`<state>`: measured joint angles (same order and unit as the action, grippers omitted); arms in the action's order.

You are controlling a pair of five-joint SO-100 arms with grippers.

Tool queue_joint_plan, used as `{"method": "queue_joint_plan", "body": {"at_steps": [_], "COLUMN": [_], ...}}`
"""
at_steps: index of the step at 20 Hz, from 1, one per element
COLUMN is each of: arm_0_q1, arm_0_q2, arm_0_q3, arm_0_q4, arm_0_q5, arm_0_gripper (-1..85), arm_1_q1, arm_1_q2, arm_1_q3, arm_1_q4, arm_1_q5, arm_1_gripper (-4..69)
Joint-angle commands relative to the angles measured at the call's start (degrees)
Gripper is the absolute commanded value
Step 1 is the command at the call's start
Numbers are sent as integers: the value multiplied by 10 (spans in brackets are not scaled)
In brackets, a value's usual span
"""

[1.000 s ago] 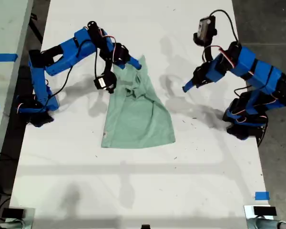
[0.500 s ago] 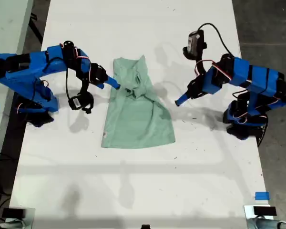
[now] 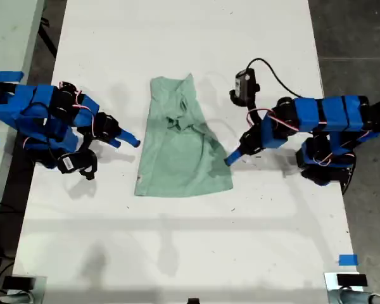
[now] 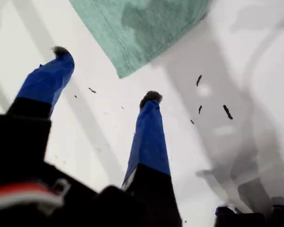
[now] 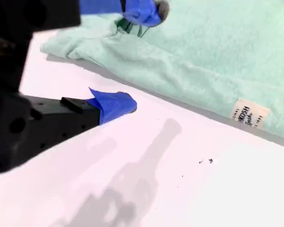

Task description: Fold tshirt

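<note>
A plain pale mint-green cloth t-shirt [image 3: 180, 149] lies on a white flat table [image 3: 177, 253], about in the middle, between two blue robot arms. It is folded narrow and is wrinkly near its far end.

The first gripper [image 3: 231, 158] is on the exterior view's right. Its tip is right by the near right corner of the t-shirt. The exterior view does not show how wide it is open. The first wrist view does: the first gripper [image 4: 106, 74] has its two blue fingers [image 4: 149, 132] wide apart with nothing between them. The corner of the shirt lies just past the tips. This view also shows small dark specks [image 4: 227, 111] on the table.

The second gripper [image 3: 130, 139] is on the exterior view's left, just beside the shirt's left edge. In the second wrist view the second gripper [image 5: 139, 56] is open too and holds nothing. One finger shows in front of the cloth and the other over bare table. Only here can the small white label [image 5: 248, 115] be read as a tag on the shirt's edge.
</note>
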<state>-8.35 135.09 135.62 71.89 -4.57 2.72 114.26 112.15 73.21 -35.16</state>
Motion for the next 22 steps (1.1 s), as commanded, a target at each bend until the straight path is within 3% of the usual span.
{"method": "queue_joint_plan", "body": {"at_steps": [1, 11, 22], "arm_0_q1": [21, 47, 44], "arm_0_q2": [7, -58, -58], "arm_0_q3": [-7, -35, -33], "arm_0_q4": [-23, -51, -50], "arm_0_q5": [-19, -17, -14], "arm_0_gripper": [250, 248, 248], "arm_1_q1": [-21, -27, -65], "arm_1_q2": [-48, -198, -268], "arm_1_q3": [-6, 65, 43], "arm_1_q4": [-59, -220, -237], "arm_1_q5": [18, 99, 146], "arm_1_gripper": [319, 266, 196]}}
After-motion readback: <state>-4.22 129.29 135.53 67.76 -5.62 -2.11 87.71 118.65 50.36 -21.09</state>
